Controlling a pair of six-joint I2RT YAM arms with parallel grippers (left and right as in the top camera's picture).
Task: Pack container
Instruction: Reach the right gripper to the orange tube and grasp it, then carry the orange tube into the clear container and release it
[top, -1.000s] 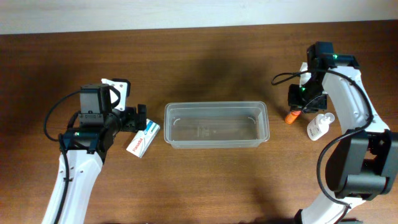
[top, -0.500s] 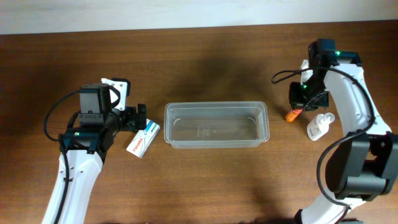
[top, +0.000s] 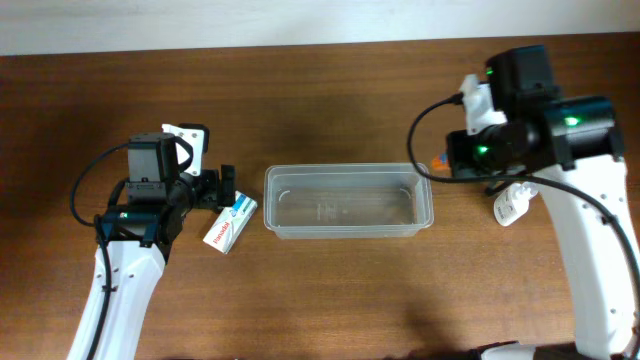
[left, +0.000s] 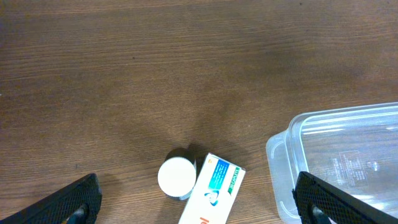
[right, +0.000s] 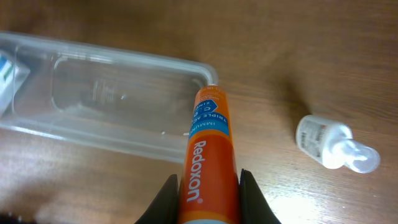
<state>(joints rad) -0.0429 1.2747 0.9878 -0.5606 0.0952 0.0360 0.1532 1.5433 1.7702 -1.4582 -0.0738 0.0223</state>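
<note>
The wooden table (top: 330, 290) is filling the overhead view, with one arm reaching in along its left edge and the other along its right edge. The container (top: 340, 205), a clear shallow tub, is lying in the middle of the tabletop with its long sides running parallel to the far edge, and nothing is lying inside it. The right gripper (right: 209, 202) is clamping its fingers on both sides of an orange tube (right: 208, 143) lettered Redoxon, and in the right wrist view the tube's far end is pointing at the corner of the container's right end. The left gripper (top: 222, 189) is hanging with its fingers spread wide, gripping nothing, between the container and the left edge of the table. Below it a white box (left: 211, 193) with blue print is lying flat, just beside the container's left end, and a small white-capped bottle (left: 176, 177) is standing right against the box. A small white spray bottle (right: 333, 146) is standing upright toward the right edge, apart from the container.
</note>
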